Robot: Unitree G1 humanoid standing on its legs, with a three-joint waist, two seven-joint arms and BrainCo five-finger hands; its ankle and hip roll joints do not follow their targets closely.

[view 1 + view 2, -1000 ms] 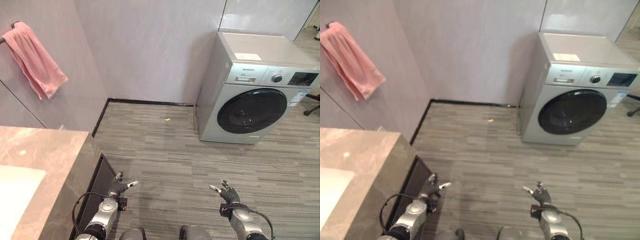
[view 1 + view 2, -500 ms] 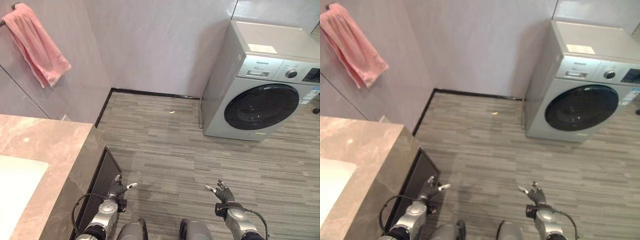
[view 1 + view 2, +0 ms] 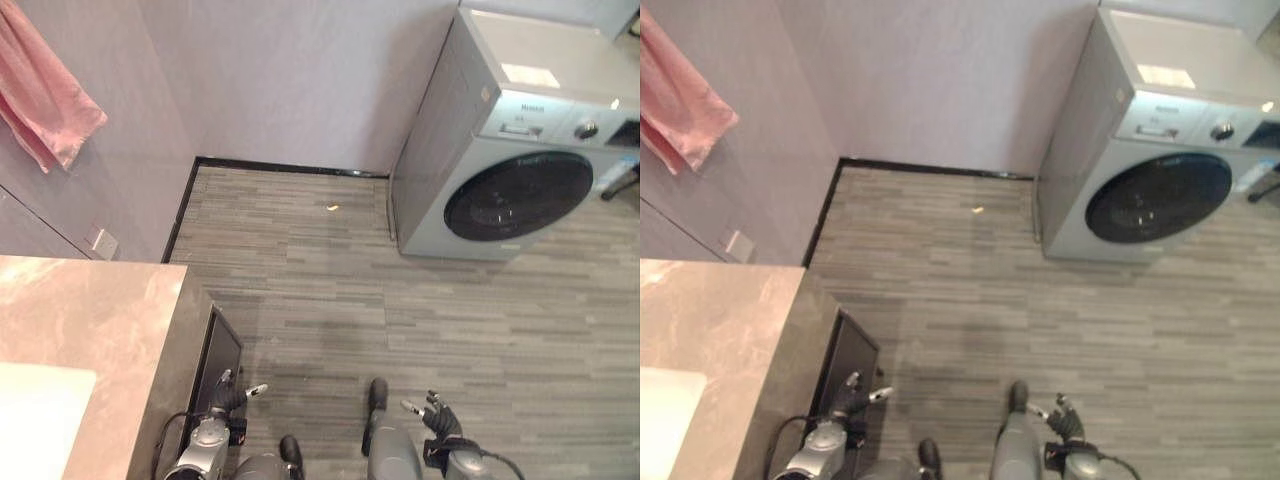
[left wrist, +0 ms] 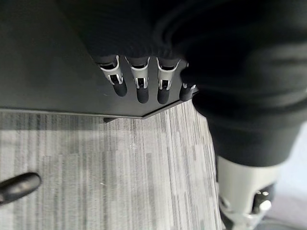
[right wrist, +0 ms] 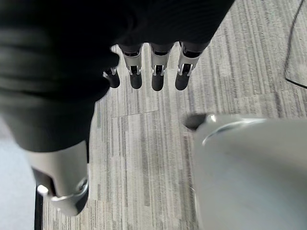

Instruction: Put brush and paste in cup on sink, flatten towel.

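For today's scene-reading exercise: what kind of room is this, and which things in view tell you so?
Most likely a bathroom or laundry room: a front-loading washing machine against the wall, a pink towel hanging up, and a marble-look counter with a white sink.

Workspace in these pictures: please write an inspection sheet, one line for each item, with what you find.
Surface: a brown marble counter with the white sink set in it, at the robot's left; nothing stands on the part in view.
Job's things: pink towel hangs bunched on the wall, up left; brush, paste and cup nothing seen.
Clutter: a small yellowish scrap on the floor near the far wall.
Hands: left hand and right hand both open, low over the floor, holding nothing.
Cables: nothing seen besides the robot's own.
Surroundings: grey plank floor, washing machine at far right, wall socket below the towel.
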